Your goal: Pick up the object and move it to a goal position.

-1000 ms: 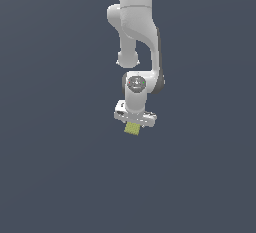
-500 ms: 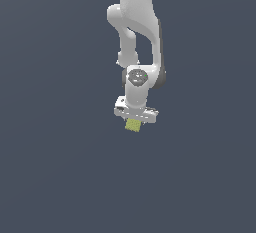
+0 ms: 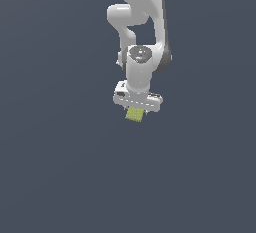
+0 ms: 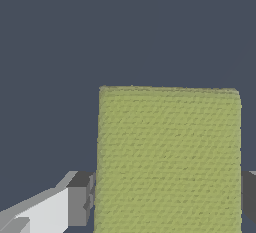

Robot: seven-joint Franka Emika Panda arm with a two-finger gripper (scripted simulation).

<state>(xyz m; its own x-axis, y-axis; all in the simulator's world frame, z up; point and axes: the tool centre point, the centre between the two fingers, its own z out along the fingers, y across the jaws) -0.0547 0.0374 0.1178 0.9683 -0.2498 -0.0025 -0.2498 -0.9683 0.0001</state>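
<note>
Fingers (image 4: 77,206) of our white gripper (image 3: 135,108) clamp the small olive-green spongy block (image 3: 134,114), hanging at six o'clock below the wrist for carrying.

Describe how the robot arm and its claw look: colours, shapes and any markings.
The arm is glossy white, built of rounded, bulbous segments, with a dark strip along one side. A round grey cap with a tiny green dot sits on the wrist joint. The claw has a flat, white, box-like body. In the wrist view its fingertips are dark grey and blocky. No cables show.
</note>
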